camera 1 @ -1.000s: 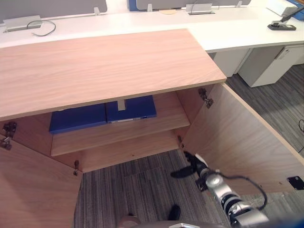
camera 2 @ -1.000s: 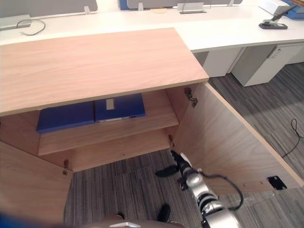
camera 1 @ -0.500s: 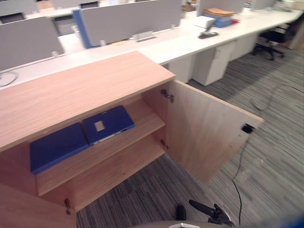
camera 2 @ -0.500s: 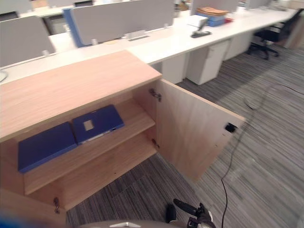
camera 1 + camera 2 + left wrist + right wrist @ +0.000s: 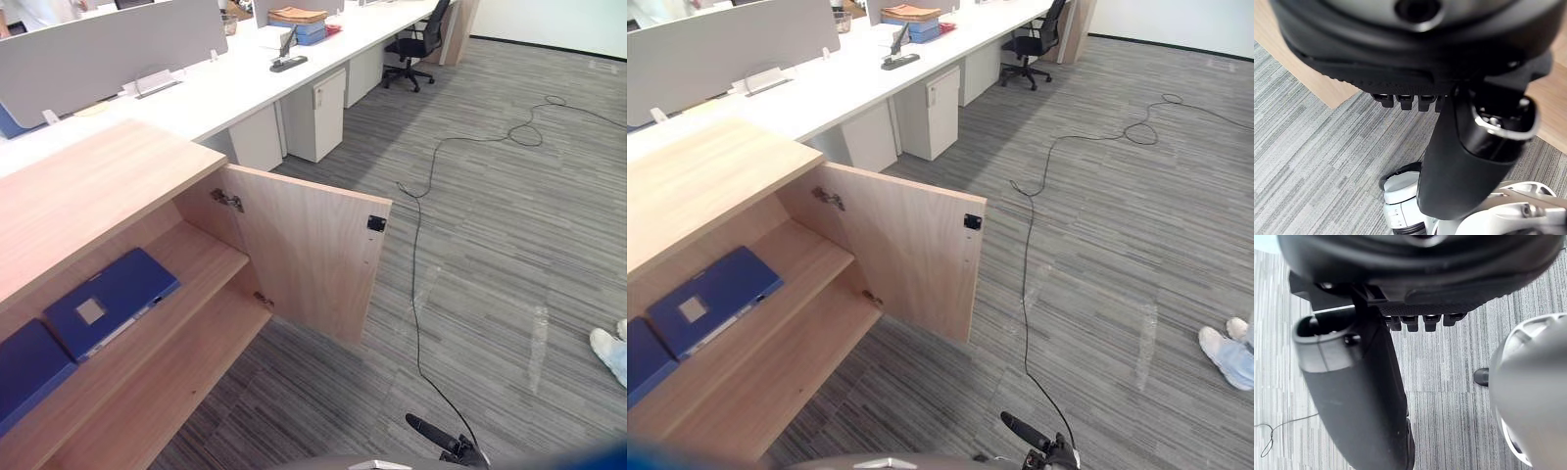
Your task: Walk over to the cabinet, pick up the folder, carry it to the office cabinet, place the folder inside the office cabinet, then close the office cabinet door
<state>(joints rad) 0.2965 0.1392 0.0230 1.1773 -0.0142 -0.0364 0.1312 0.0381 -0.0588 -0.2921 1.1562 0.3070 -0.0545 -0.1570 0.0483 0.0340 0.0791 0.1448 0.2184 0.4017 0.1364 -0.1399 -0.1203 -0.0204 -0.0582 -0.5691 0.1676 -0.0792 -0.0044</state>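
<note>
Office cabinet (image 5: 78,186), pale wood, low, standing against a run of white desks (image 5: 225,88). Door (image 5: 313,245): swung wide on its hinges over the grey carpet, free edge pointing into the room, so the interior is open to reach. Upper shelf (image 5: 201,257): one blue folder (image 5: 110,302) with a pale square label, lying flat near the shelf's front edge; a second blue folder (image 5: 24,370) lies flat just beside it, further from the door. Which of the two is the carried one I cannot tell; both are fully inside, so placing looks done and only the door remains. Lower shelf (image 5: 167,382): bare. Right hand (image 5: 438,437): low, well apart from the door, fingers relaxed and straight, empty. Left hand (image 5: 1469,161): likewise slack and empty, hanging over carpet beside a wooden panel. Person's white shoe (image 5: 612,351): on the carpet, well away from the cabinet.
</note>
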